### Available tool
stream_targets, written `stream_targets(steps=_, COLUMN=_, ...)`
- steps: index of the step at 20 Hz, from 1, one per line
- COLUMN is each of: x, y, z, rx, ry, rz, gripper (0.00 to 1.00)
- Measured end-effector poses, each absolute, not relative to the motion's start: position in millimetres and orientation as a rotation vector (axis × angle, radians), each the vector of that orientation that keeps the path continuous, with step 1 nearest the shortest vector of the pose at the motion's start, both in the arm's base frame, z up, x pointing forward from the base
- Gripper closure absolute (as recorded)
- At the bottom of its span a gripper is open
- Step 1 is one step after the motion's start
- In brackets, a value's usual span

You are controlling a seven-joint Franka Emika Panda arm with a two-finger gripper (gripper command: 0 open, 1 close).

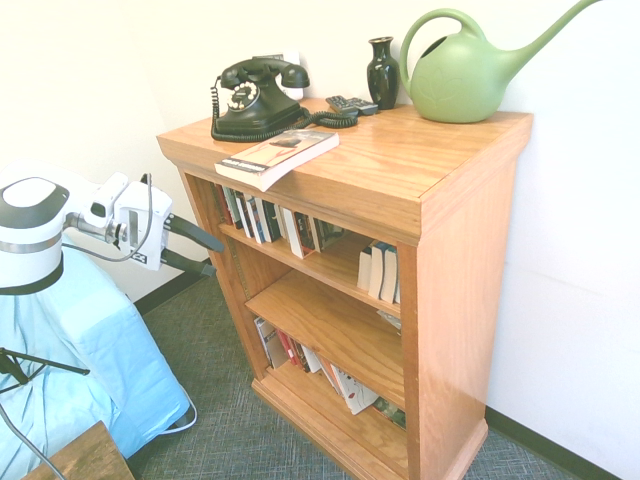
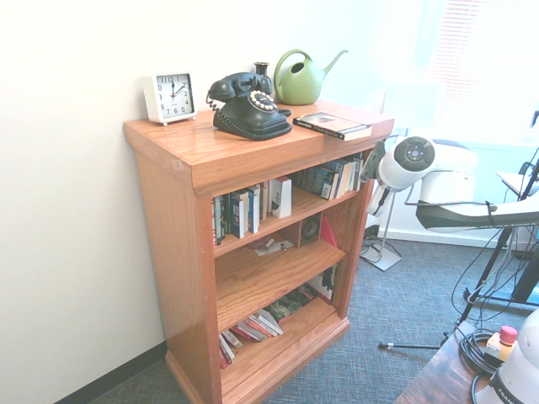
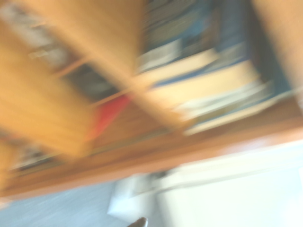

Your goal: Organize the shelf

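The shelf [image 1: 470, 250] [image 2: 181, 244] is an oak bookcase against the white wall. A paperback book [image 1: 278, 155] [image 2: 333, 124] lies flat on its top, overhanging the front edge. Upright books [image 1: 265, 218] [image 2: 253, 209] fill part of the top tier, and more lean or lie in the bottom tier [image 1: 310, 360]. My gripper [image 1: 217, 258] hangs open and holding nothing beside the shelf's outer side, level with the top tier. The wrist view is blurred; it shows shelf boards [image 3: 156, 151] and book spines [image 3: 203, 90].
On the shelf's top stand a black rotary phone [image 1: 258, 95] [image 2: 247, 105], a dark vase [image 1: 382, 72], a green watering can [image 1: 465, 70] [image 2: 301, 77], a remote [image 1: 352, 104] and a white clock [image 2: 170, 97]. Loose papers [image 2: 274, 247] lie on the middle tier. Grey carpet [image 1: 220, 420] lies in front.
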State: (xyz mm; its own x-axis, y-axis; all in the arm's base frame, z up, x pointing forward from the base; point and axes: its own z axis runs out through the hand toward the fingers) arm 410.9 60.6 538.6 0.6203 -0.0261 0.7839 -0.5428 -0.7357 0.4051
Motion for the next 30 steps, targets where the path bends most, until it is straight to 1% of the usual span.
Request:
stream_targets(steps=5, x=418, y=70, z=561, rx=1.941, ry=-0.258, rz=1.249, gripper=0.0)
stream_targets(steps=8, x=427, y=79, z=567, rx=1.893, ry=-0.192, rz=1.317, gripper=0.0)
stream_targets(steps=14, x=456, y=86, z=577, rx=1.928, ry=-0.114, rz=1.363, gripper=0.0)
stream_targets(steps=22, x=507, y=75, z=592, rx=1.927, ry=-0.137, rz=1.354, gripper=0.0)
stream_targets(steps=23, x=512, y=75, z=593, rx=1.928, ry=-0.139, rz=1.353, gripper=1.0)
stream_targets(steps=30, x=525, y=75, z=590, rx=1.932, ry=-0.137, rz=1.343, gripper=1.0)
